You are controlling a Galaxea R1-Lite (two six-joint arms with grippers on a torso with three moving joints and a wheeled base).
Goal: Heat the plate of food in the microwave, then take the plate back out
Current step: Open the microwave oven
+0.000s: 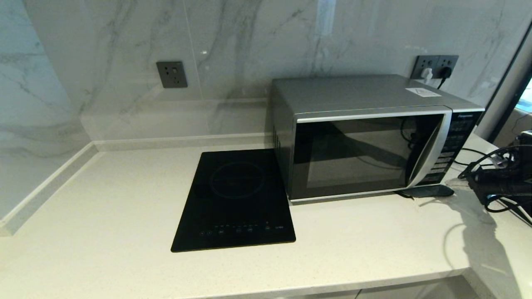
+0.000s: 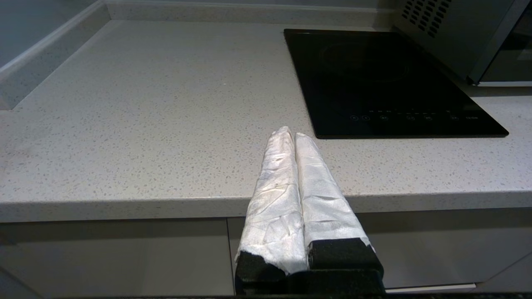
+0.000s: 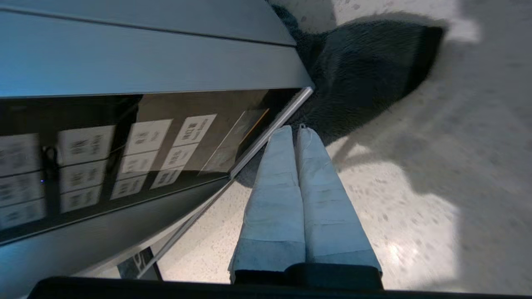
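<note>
Nearest of all, the left gripper (image 2: 291, 133) hangs just off the front edge of the pale speckled counter (image 2: 145, 124), its white-wrapped fingers (image 2: 276, 187) pressed flat together and holding nothing. Beyond its tips lies the black induction hob (image 2: 386, 79), a little off to the side, and past that a corner of the microwave (image 2: 453, 33) shows.

Over at the far right of the counter, the right gripper (image 3: 294, 129) is also pressed together with nothing between its wrapped fingers (image 3: 320, 195). It sits low beside the microwave's black button panel (image 3: 124, 153), with the tips close to the panel's lower front corner, above a dark mat (image 3: 365, 70) lying on the counter; whether they touch the panel I cannot tell.

From the head view the microwave (image 1: 365, 137) stands against the marble wall (image 1: 124, 62), right of the hob (image 1: 237, 199), its dark glass door (image 1: 353, 153) closed. Behind it, plugs sit in a wall socket (image 1: 434, 68).
</note>
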